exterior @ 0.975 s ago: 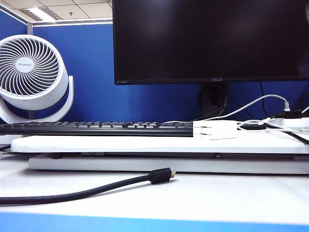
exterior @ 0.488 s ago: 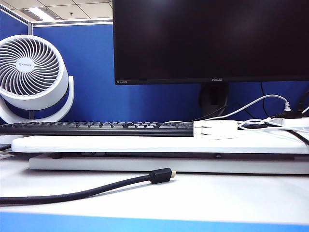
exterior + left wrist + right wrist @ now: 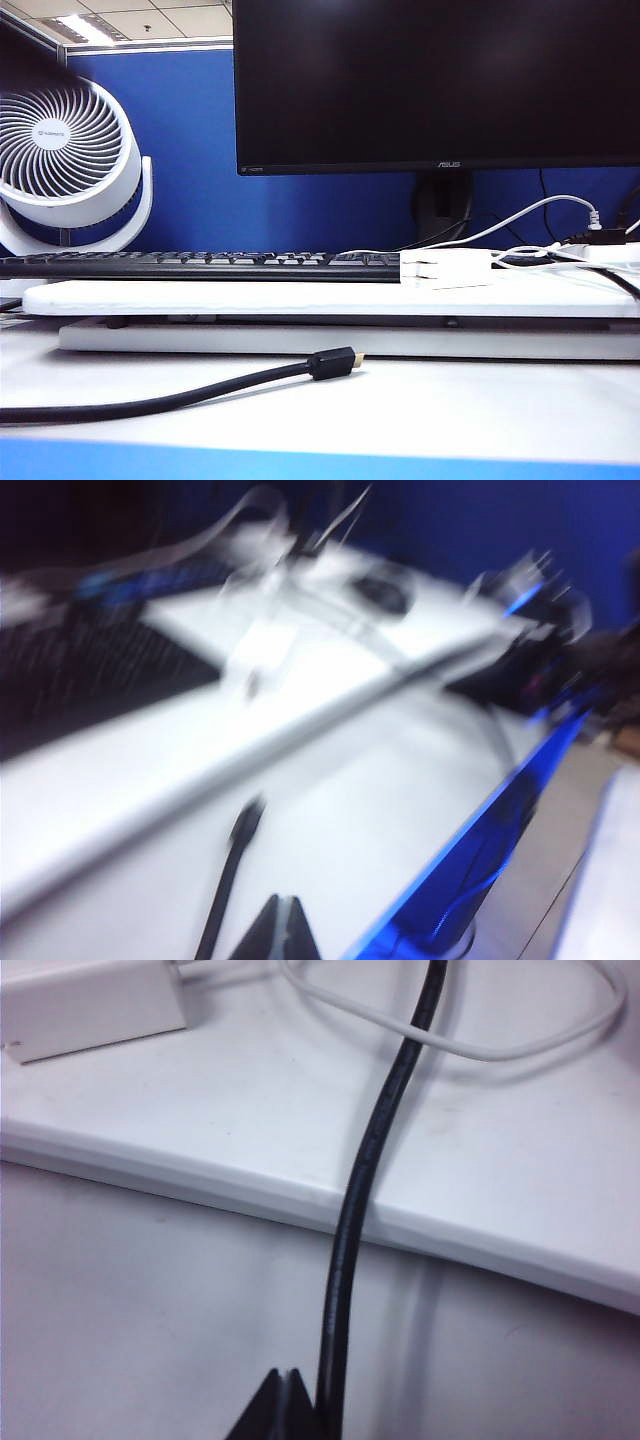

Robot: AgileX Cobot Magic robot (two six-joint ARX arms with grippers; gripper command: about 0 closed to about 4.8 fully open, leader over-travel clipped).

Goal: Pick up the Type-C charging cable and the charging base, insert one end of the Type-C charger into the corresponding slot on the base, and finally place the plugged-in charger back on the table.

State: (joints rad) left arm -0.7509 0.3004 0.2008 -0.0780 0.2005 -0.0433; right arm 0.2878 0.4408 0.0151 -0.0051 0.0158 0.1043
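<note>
Nothing picked up so far: left gripper (image 3: 283, 920) and right gripper (image 3: 280, 1392) both have jaws closed, empty. Charging base (image 3: 446, 268) sits on the riser board (image 3: 300, 298), right of the keyboard (image 3: 200, 264), thin Type-C charging cable (image 3: 530, 255) just beside. Next up, open and reach

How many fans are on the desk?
1. The white round fan stands at the far left, behind the black keyboard and beside the dark monitor. Others could be outside the picture.

White table (image 3: 480, 410) w/ blue front edge carries riser board (image 3: 300, 338) & black cable (image 3: 180, 395)
</note>
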